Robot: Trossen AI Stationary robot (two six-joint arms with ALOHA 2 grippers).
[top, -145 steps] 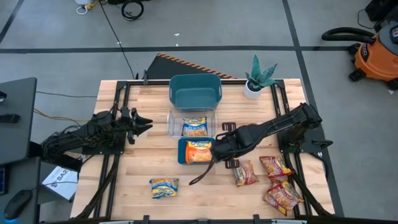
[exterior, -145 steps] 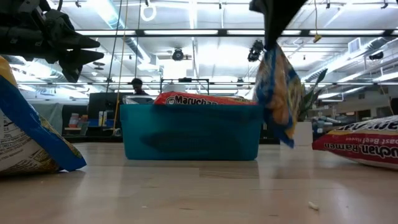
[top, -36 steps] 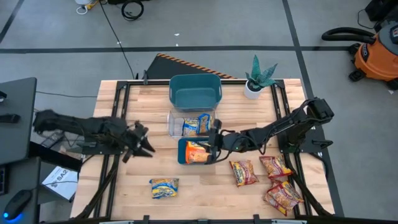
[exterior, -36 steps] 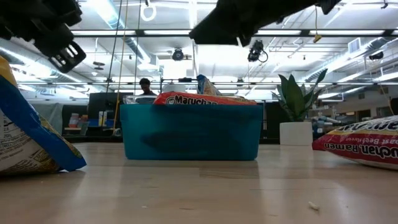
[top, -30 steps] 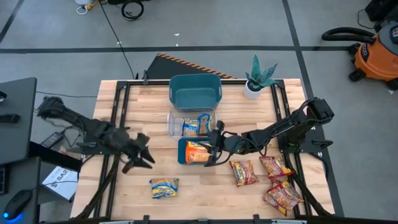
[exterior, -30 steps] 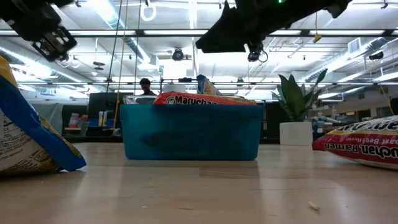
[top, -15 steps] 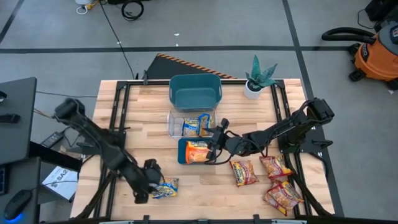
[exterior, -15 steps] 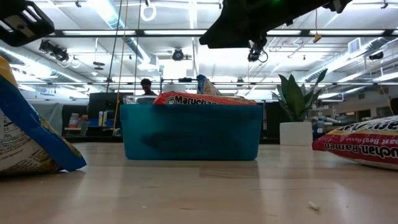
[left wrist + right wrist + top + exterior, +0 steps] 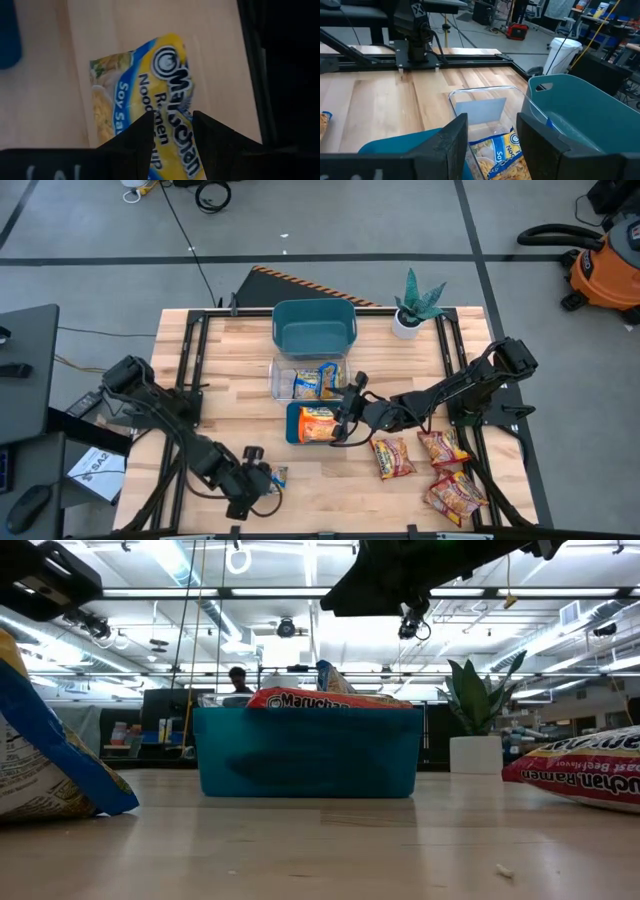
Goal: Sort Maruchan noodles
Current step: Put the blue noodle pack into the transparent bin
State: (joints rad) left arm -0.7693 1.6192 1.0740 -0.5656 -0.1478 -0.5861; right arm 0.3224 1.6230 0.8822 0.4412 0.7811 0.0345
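Note:
A yellow-and-blue Maruchan noodle packet [image 9: 150,100] lies flat on the table near its front edge. My left gripper [image 9: 172,116] hangs open above it, also seen in the high view as left gripper [image 9: 266,478]; the low view does not show its fingers. My right gripper [image 9: 492,120] is open and empty above the small teal bin [image 9: 293,425], which holds an orange packet [image 9: 318,423]. A clear bin [image 9: 285,375] behind it holds two yellow-and-blue packets [image 9: 495,155]. Four dark red packets [image 9: 392,457] lie at the near right.
A large teal bin [image 9: 314,328] stands at the far middle and a potted plant [image 9: 412,305] at the far right. Black rails [image 9: 190,360] run along both sides of the table. Bare wood lies between the near packet and the red ones.
My left gripper has swung from the table's left side toward the near edge and the right, and has come over the yellow-and-blue packet, staying open. My right gripper has put a yellow-and-blue packet into the clear bin; the other packets and the bins have not moved.

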